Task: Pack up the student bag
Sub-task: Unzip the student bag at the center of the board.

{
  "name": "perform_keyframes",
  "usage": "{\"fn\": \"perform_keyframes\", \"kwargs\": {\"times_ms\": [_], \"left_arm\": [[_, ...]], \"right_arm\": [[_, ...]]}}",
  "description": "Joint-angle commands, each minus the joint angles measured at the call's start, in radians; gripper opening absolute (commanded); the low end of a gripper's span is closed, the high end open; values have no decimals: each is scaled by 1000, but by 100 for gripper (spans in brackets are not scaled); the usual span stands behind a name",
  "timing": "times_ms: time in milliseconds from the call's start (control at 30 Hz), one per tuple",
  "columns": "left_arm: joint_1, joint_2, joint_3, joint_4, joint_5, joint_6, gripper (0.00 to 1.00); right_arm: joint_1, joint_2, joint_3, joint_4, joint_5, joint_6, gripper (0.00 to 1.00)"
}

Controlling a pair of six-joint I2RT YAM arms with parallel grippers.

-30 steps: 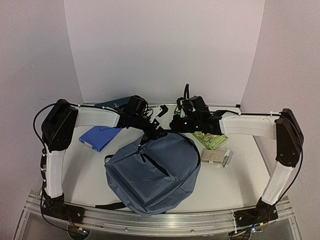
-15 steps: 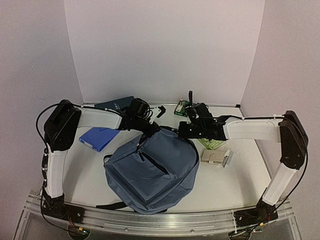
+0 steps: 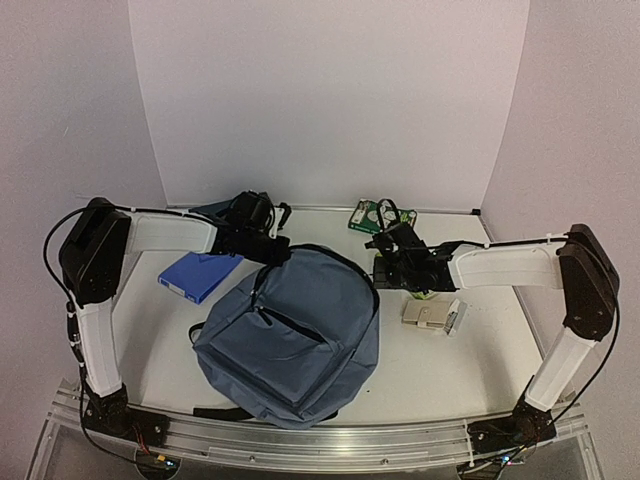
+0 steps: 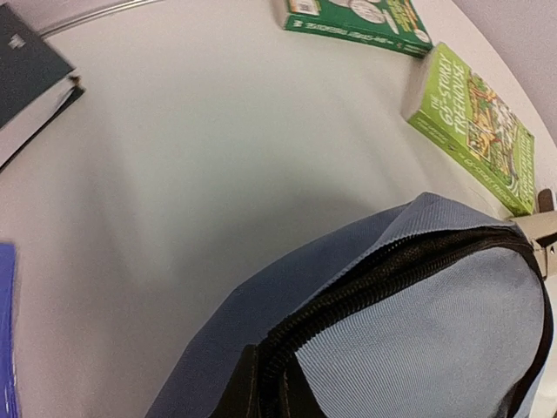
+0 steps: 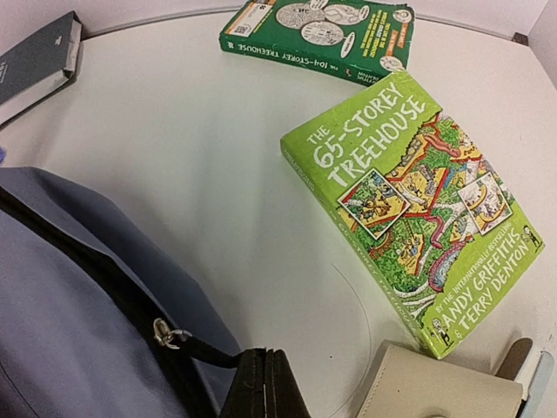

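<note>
student bag (image 3: 290, 340) centre-front on table (image 3: 480, 370); flat book (image 3: 198, 275) just left; Treehouse book (image 5: 409, 209) and wallet (image 3: 432, 316) right; 104-Storey book (image 3: 368, 216) behind.

The slate-blue student bag (image 3: 290, 345) lies flat mid-table, front pocket up, main zipper partly open.

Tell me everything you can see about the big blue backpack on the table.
The backpack is slate-blue woven fabric with black zippers, black straps and a slanted front pocket zipper. It lies front up, its top at the far side, and the main zipper is partly open along the top. The left gripper is shut on its top edge beside the zipper. The right gripper is shut on a black zipper pull. One strap trails out at the near side.
</note>
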Motion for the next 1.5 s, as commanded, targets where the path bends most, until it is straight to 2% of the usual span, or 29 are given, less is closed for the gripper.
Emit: {"fn": "perform_keyframes", "kwargs": {"times_ms": [0,200,433,667,867,1033,1100,1133,1200,1300,1400,1467], "left_arm": [[84,-109,-50,-29,-68,-168,0],[124,-146,-133,-36,-135,-249,0],[163,-152,-190,-41,-187,-295,0],[182,-157,-211,-3,-196,-363,0],[183,-142,-195,33,-179,-386,0],[183,-150,-178,22,-180,-328,0],[183,-155,-174,31,-142,-284,0],[183,-160,-178,39,-119,-265,0],[183,-170,-193,49,-86,-227,1],[183,-184,-219,46,-49,-201,1],[183,-189,-236,38,-13,-187,5],[183,-195,-244,39,11,-175,16]], "right_arm": [[3,-31,-25,-48,-23,35,0],[13,-39,-46,-45,-339,7,0],[35,-128,-110,-59,-496,9,0],[117,-98,-141,-70,-570,37,0],[153,-20,-143,-72,-517,57,0],[177,-10,-113,-71,-535,47,0],[180,-30,-111,-72,-497,49,0],[179,-40,-105,-72,-471,48,3],[175,-50,-75,-78,-419,35,23],[149,-30,-20,-81,-404,-6,44],[92,25,45,-80,-412,-75,57],[60,68,98,-78,-447,-139,61]]}}
